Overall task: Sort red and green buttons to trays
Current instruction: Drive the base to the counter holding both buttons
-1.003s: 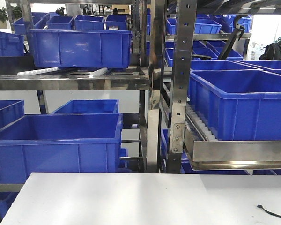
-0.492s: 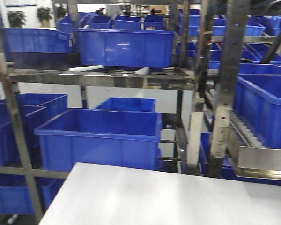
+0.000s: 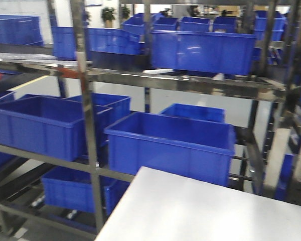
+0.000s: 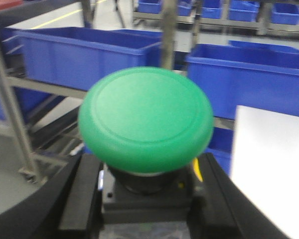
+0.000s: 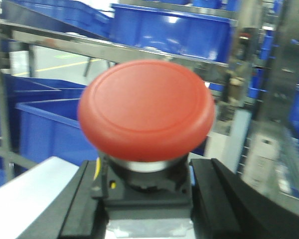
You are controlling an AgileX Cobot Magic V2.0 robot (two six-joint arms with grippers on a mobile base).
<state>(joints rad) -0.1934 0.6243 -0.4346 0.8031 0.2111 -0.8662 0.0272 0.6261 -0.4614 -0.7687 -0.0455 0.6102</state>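
Green button [image 4: 145, 119] is pinched by its black base between the two fingers of your left end effector [image 4: 147, 199], cap facing the wrist camera. The red button [image 5: 145, 109] is held the same way in your right end effector [image 5: 147, 199]. Both look light and rigid. The domed caps seem smooth and probably slippery, so the squared base is the safer hold. Beyond the end effectors stand blue bins [image 3: 170, 145] on steel shelving, and a white worktop [image 3: 200, 211] lies below. The edge of a red tray is in view at the far left.

Black fingers [image 5: 217, 199] clamping red button [image 5: 146, 110], blue bins [image 5: 169, 32] on steel shelving [image 5: 65, 42] behind
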